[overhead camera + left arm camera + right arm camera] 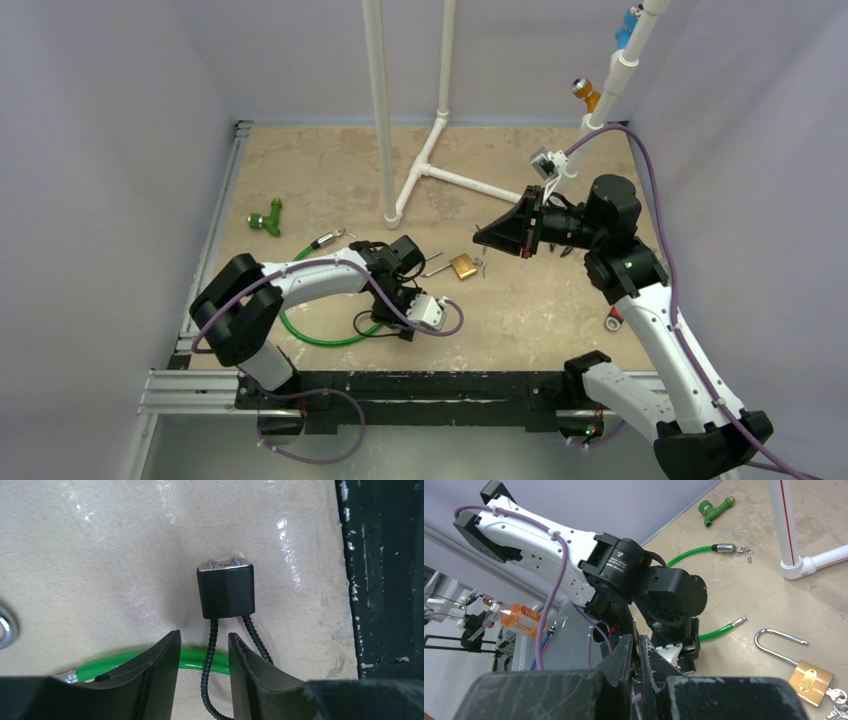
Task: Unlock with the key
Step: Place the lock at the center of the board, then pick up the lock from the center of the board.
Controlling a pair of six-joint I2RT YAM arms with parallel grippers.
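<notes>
Left end effector [204, 641] spread, straddling a black cable [212, 639] on the worktop [100, 555]; right end effector [636, 652] pressed together near the brass padlock [810, 681], shackle open.

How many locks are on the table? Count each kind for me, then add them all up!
Brass padlock: 1
Green cable lock: 1
Black cable lock: 1
Total: 3
</notes>
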